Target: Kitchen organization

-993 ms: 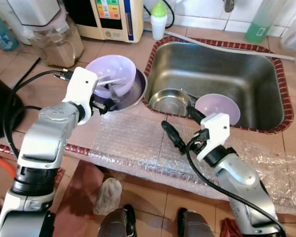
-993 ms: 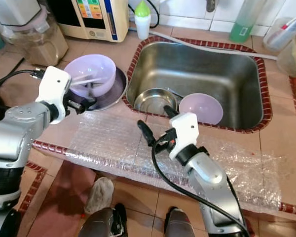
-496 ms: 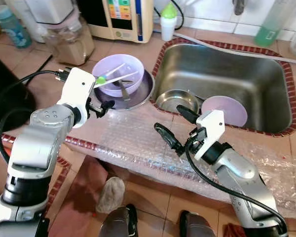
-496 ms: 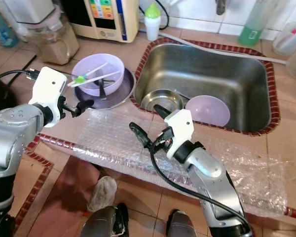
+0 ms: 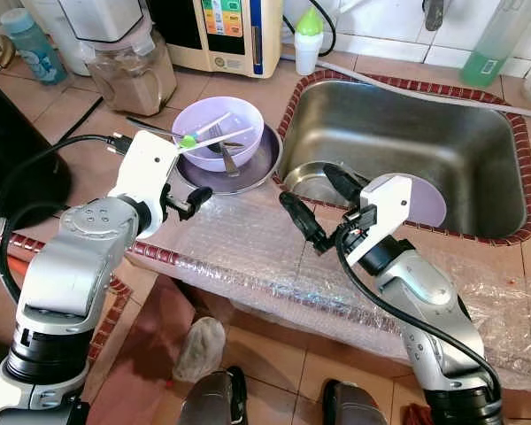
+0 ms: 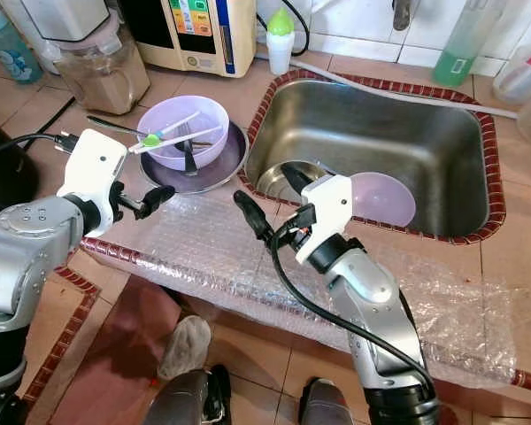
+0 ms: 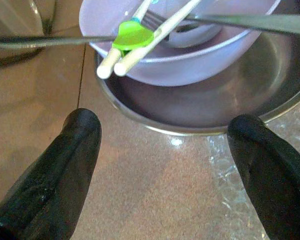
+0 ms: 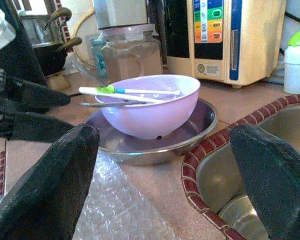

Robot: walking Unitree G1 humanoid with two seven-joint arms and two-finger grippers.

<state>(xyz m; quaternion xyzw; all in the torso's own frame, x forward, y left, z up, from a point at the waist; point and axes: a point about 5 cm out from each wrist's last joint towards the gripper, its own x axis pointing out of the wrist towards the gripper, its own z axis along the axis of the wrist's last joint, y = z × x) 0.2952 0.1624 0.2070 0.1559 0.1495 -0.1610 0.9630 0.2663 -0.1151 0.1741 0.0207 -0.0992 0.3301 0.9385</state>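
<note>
A purple bowl (image 5: pixel 219 133) with chopsticks (image 5: pixel 203 135) and cutlery in it rests in a steel dish (image 5: pixel 252 168) on the counter, left of the sink (image 5: pixel 504 133). My left gripper (image 5: pixel 193 197) is open just in front of the dish's near rim, with the bowl (image 7: pixel 180 55) ahead of its fingers (image 7: pixel 70 150). My right gripper (image 5: pixel 308 186) is open and empty over the sink's near left corner, facing the bowl (image 8: pixel 150 102). In the sink lie a steel bowl (image 5: pixel 303 181) and a second purple bowl (image 5: pixel 425 202).
Bubble wrap (image 5: pixel 248 257) covers the counter's front edge. A blender jar (image 5: pixel 124 62), a cream appliance (image 5: pixel 221 31) and a white bottle with a green cap (image 5: pixel 308 35) stand at the back. A green bottle (image 5: pixel 491 44) is behind the sink. Feet (image 5: pixel 212 398) show on the floor below.
The view has shifted. My right gripper has lifted off the bubble wrap towards the sink's left corner. My left gripper has drawn slightly back from the dish's rim.
</note>
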